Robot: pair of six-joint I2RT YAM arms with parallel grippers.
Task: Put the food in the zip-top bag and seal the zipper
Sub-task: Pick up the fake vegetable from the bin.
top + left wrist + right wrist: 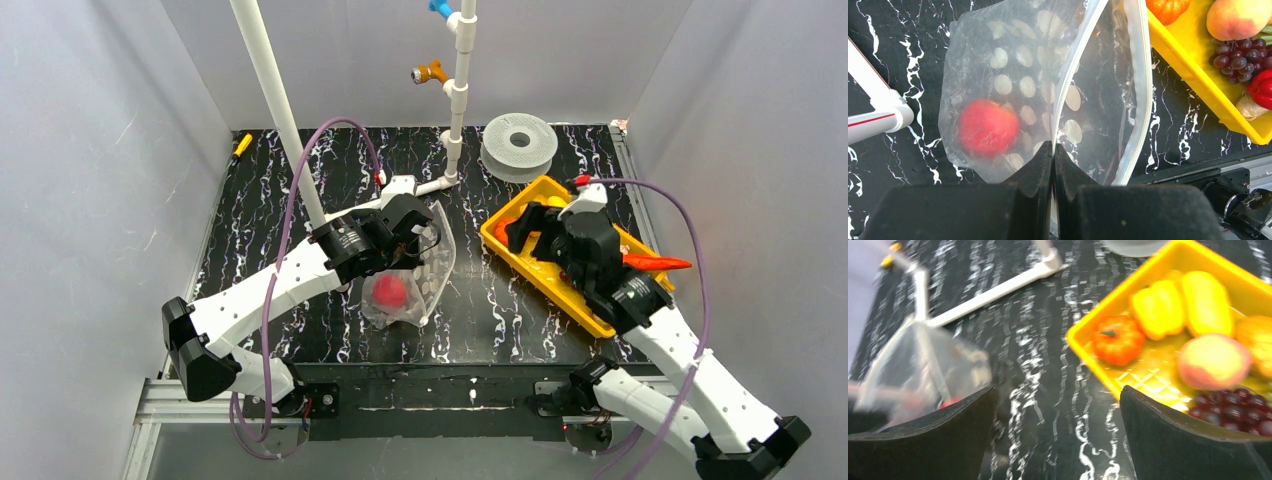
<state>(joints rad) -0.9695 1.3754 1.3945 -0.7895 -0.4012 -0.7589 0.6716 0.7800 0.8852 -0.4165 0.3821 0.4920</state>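
Note:
The clear dotted zip-top bag (432, 262) (1013, 75) lies at the table's middle with one red food piece (390, 291) (988, 127) inside it. My left gripper (412, 236) (1053, 146) is shut on the near strip of the zipper (1074, 70), and the far strip (1144, 100) stands apart, so the mouth gapes. My right gripper (532, 236) (1058, 390) is open and holds nothing, over the left end of the yellow tray (560, 296) (1093, 365). In the tray lie an orange fruit (1112, 339), yellow peppers (1158, 307), a peach (1213, 360) and grapes (1233, 405).
A slanted white PVC pipe (270, 90) and an upright pipe with fittings (458, 90) rise behind the bag. A grey spool (518, 145) sits at the back, beside the tray. An orange pointed piece (655, 263) sticks out by the right arm.

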